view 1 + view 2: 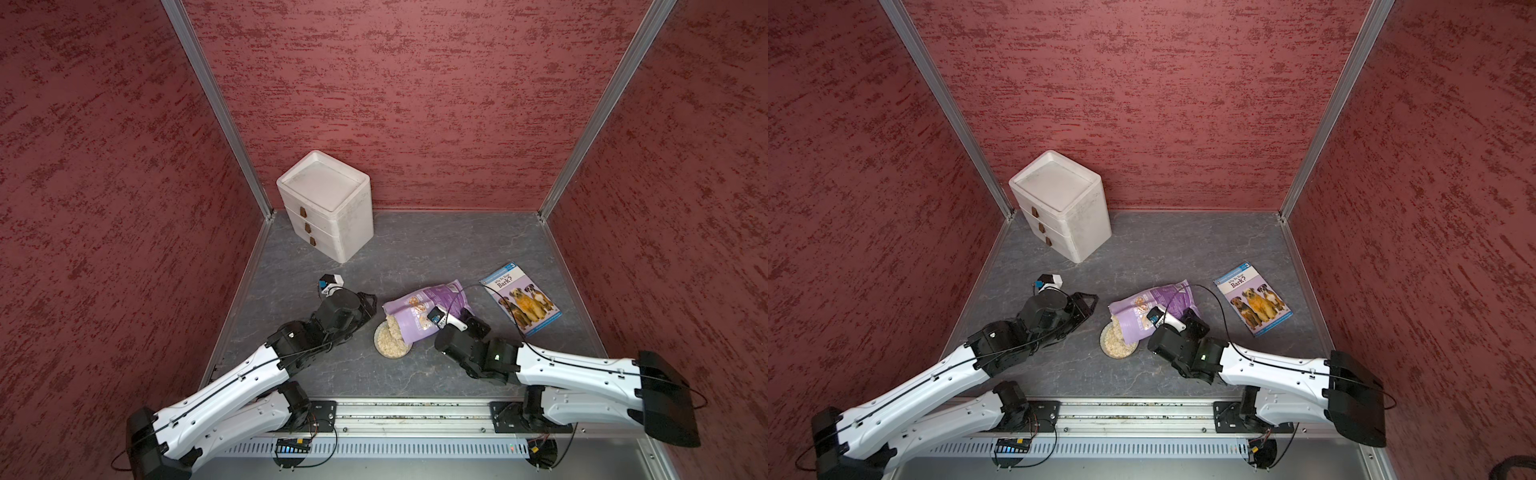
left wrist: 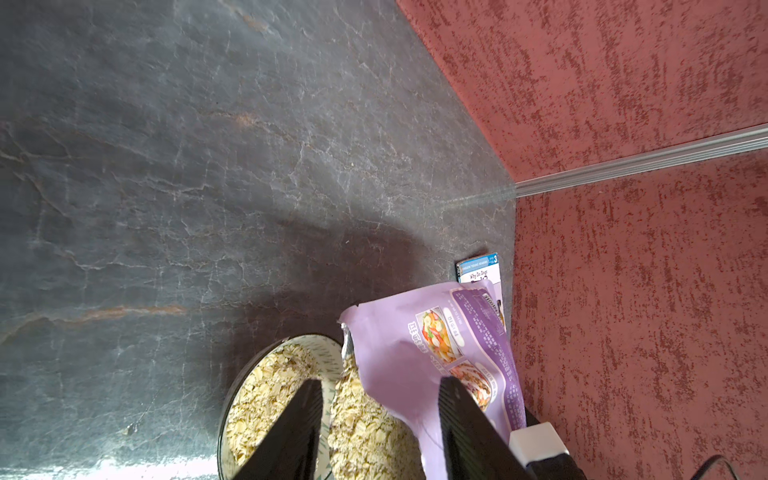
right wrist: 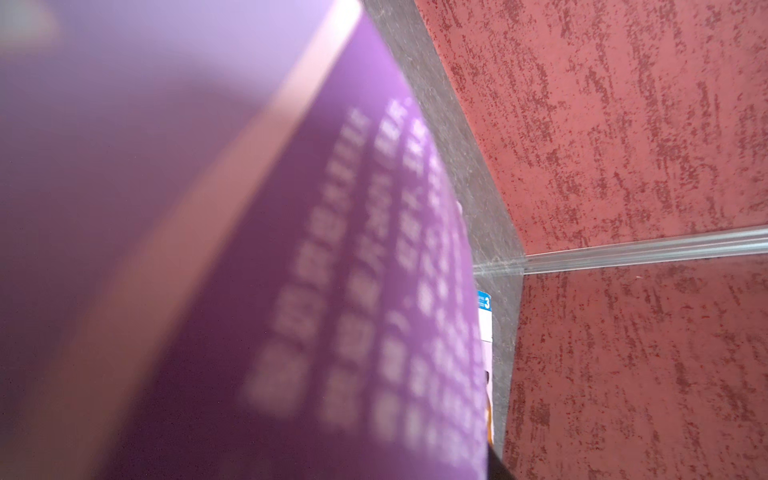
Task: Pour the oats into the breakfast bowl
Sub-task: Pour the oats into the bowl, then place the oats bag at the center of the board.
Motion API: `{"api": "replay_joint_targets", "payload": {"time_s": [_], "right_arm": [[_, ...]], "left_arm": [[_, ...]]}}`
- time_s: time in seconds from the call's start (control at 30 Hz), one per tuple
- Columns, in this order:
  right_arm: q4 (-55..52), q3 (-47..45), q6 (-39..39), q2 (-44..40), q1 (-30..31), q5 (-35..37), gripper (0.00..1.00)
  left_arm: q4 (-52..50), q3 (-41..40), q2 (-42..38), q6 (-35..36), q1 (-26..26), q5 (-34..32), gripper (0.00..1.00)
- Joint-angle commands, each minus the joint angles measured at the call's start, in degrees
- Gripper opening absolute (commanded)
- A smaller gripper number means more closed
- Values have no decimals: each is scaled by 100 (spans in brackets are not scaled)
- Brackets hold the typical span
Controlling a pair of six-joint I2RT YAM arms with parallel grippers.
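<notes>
- The right tool point(image 1: 467, 318) is clenched on the pouch point(image 1: 428, 305), gripping it at the side nearest the arm. Its fingers are mostly hidden in both top views, and the right wrist view is filled by blurred purple pouch.
- The pouch is tipped over above the tabletop point(image 1: 415, 249), with its open mouth down and over the bowl point(image 1: 375, 340).
- Oats point(image 1: 392, 328) spill from the mouth in a pale heap that reaches into the bowl, which already holds a good layer of flakes.
- The left tool point(image 2: 379, 386) is released, its two black fingers point(image 2: 291, 428) standing apart with nothing pinched between them. It sits just beside the pouch mouth and the bowl, on the side away from the right arm.
- The bowl stands on the tabletop between the two arms, near the front.
- A book point(image 1: 521, 299) with dogs on its cover lies flat to the right of the pouch, apart from it.
- A white drawer box point(image 1: 328, 208) stands upright near the back left corner, well apart from the rest.
</notes>
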Motion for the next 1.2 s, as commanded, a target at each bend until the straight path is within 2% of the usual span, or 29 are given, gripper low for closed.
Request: {"api": "replay_joint_targets", "payload": {"time_s": [0.0, 0.43, 0.8, 1.0, 1.17], "right_arm": [[537, 282, 649, -362, -75, 188, 0], [635, 261, 1377, -765, -146, -268, 0], [1417, 44, 2785, -1388, -303, -1197, 0], [2554, -613, 3650, -2036, -434, -1695, 0], [3237, -985, 3917, -2388, -485, -1928, 0]], "left_arm": [[-369, 330, -193, 383, 57, -391, 49], [-690, 556, -356, 513, 84, -572, 49], [-552, 615, -383, 543, 82, -415, 49], [-155, 515, -290, 621, 75, -88, 48], [150, 496, -141, 728, 56, 153, 49]]}}
